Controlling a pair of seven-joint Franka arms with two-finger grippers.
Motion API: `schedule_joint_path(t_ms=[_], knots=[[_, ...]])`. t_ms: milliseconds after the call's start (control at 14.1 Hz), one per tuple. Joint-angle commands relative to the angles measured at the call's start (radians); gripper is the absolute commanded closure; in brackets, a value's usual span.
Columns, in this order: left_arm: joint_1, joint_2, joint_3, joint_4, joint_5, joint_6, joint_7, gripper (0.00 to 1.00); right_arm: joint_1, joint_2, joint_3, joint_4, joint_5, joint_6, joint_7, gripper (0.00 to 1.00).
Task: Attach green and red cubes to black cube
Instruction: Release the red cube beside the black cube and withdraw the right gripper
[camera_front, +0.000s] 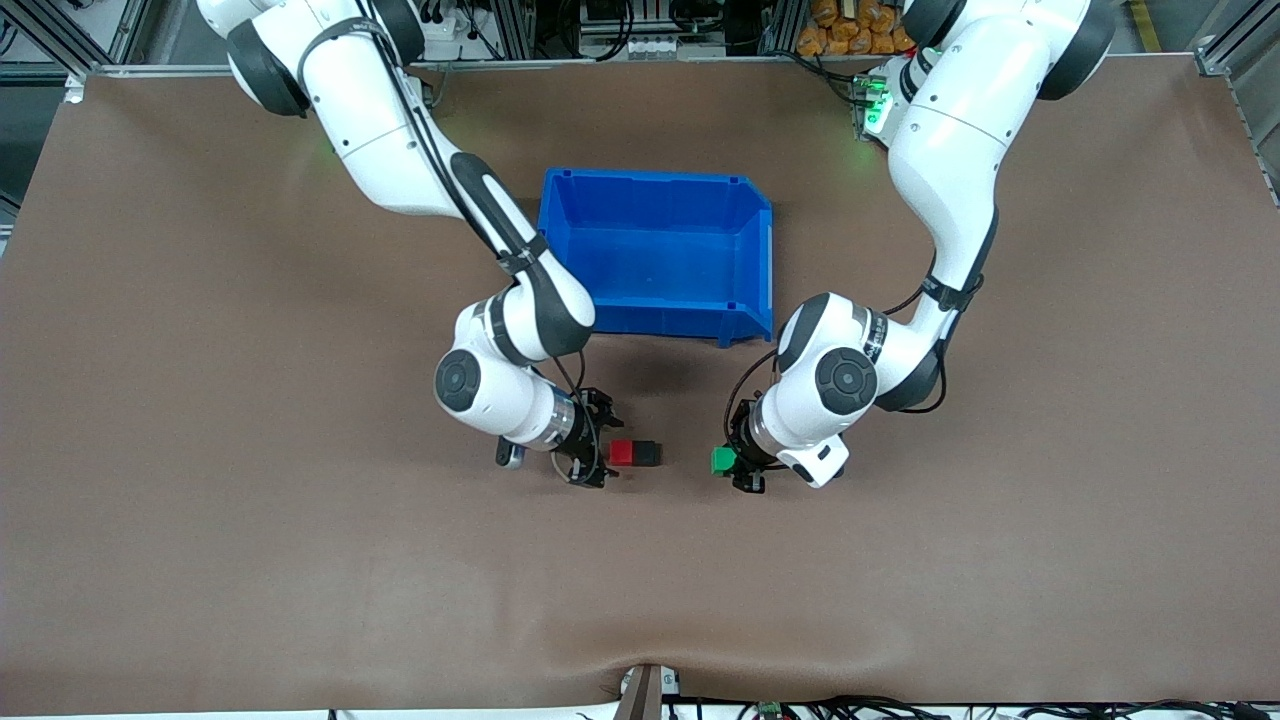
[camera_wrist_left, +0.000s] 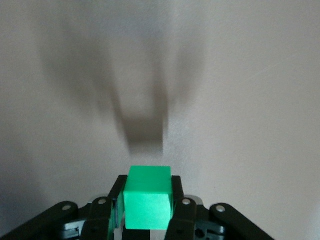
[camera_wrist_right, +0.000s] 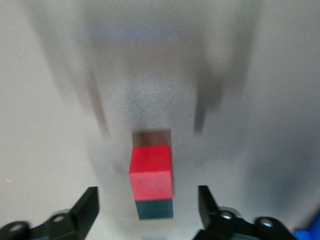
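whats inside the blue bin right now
Nothing shows inside the blue bin: its floor looks bare, though the right arm covers a corner. The red cube touches the black cube beside the open right gripper; the left gripper grips the green cube.

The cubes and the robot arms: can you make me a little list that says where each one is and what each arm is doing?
red cube: on the table, stuck to the black cube
black cube: touching the red one, toward the left arm's end
green cube: gripped by the left tool
left tool: shut on the green cube
right tool: open, by the red cube
blue bin: farther from the camera than the cubes
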Motion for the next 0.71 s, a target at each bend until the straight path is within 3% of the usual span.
schedule_joint_path(t_ms=[0, 212, 496, 638], knots=[[-0.01, 0.001, 0.0, 0.004, 0.001, -0.015, -0.027, 1.0, -0.124, -0.022, 0.004, 0.134, -0.045, -0.301, -0.016, 0.0], [-0.037, 0.023, -0.002, 0.009, 0.004, -0.003, -0.093, 1.0, -0.25, -0.066, 0.001, 0.266, -0.095, -0.637, -0.23, 0.0], [-0.065, 0.043, 0.003, 0.017, 0.005, 0.031, -0.129, 1.0, -0.469, -0.174, 0.001, 0.271, -0.123, -0.878, -0.646, 0.0], [-0.072, 0.073, 0.004, 0.05, 0.005, 0.059, -0.132, 1.0, -0.513, -0.244, 0.007, 0.271, -0.283, -0.95, -0.819, 0.0]])
